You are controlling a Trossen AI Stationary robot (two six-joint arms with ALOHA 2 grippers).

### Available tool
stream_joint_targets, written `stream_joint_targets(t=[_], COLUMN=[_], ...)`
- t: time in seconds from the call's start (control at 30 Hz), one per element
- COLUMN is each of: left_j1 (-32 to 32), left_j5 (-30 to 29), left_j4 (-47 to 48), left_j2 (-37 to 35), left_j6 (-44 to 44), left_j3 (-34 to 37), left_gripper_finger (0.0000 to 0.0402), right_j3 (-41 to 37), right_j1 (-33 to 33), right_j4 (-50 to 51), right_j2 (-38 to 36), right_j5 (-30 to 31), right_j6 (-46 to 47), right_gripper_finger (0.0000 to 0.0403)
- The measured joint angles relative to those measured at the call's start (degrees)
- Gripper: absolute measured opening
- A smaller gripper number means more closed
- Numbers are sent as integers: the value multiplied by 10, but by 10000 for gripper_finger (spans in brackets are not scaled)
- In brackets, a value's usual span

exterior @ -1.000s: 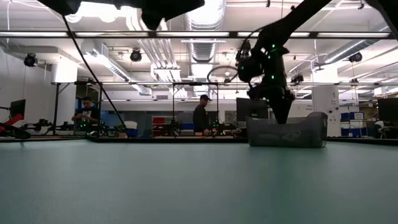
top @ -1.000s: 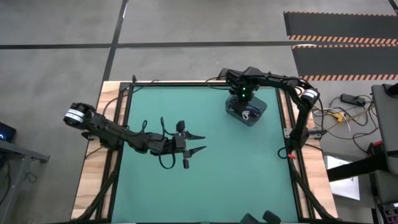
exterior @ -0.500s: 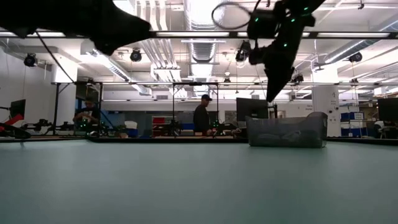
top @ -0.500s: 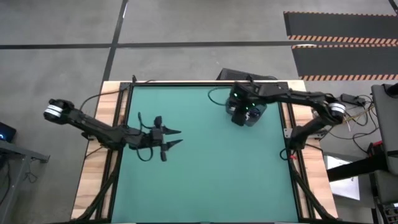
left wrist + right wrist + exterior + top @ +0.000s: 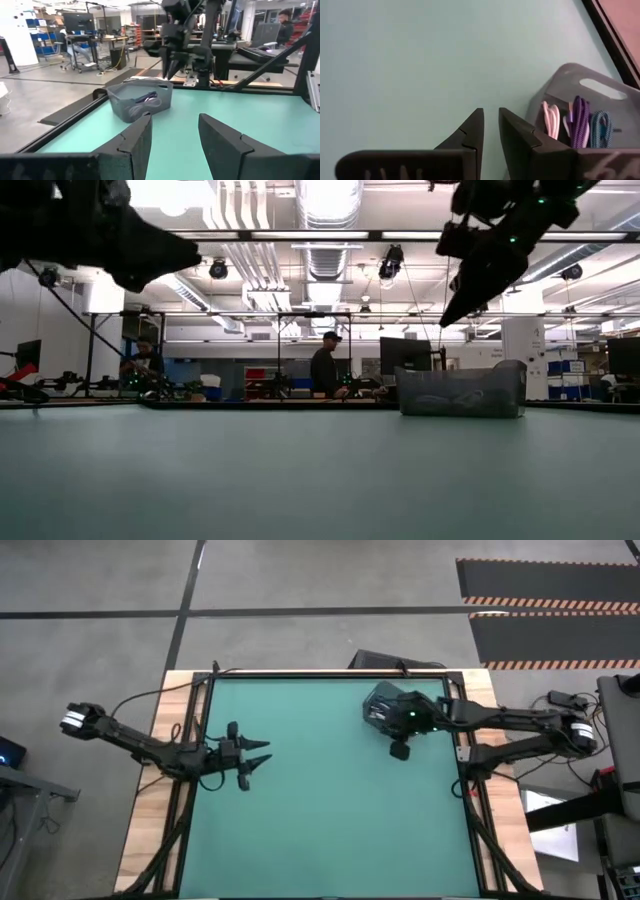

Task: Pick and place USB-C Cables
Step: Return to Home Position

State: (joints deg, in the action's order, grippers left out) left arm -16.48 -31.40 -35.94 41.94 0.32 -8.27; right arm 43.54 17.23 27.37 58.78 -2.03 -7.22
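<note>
Dark fingers on my right gripper stand a narrow gap apart with nothing between them. It hangs in the air just beside the grey bin, on the side facing the middle of the table. The low view puts its tips above the bin's rim.

The USB-C cables lie inside that bin, which sits near the table's far edge, toward the right corner. My wrist camera shows a white bundle, a purple bundle and a teal bundle standing on end against the wall. I cannot make out a fourth.

My main worry is the bin. If I bring this arm home with any dip, a finger or the wrist could catch the wall, then push the bin toward the edge or tip it. The upright loops sit close to the rim, so a low pass could also hook one and drag it out.

The left gripper is partly open and empty near the table's left edge. It is well apart from the other arm, so I judge a clash unlikely.
</note>
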Motion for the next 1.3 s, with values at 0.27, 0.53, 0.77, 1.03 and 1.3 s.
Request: stream_joint_targets(t=[0.27, 0.53, 0.77, 1.03, 1.3], left_j1=[26, 34, 34, 51, 55], left_j5=[-4, -4, -5, -6, -5], left_j4=[3, 33, 71, 125, 264], left_j2=[-90, -138, -157, -198, -276], left_j6=[-1, -5, -5, 17, 15], left_j3=[64, 78, 78, 76, 44], left_gripper_finger=[145, 145, 145, 145, 145], right_j3=[-63, -137, -187, -221, -261], right_j1=[3, 3, 3, 3, 3], right_j4=[-72, -163, -192, -207, -233], right_j2=[-95, -165, -213, -274, -345], right_j5=[-55, -60, -61, -90, -100], right_j6=[-12, -34, -40, -43, -44], right_gripper_finger=[31, 27, 27, 27, 27])
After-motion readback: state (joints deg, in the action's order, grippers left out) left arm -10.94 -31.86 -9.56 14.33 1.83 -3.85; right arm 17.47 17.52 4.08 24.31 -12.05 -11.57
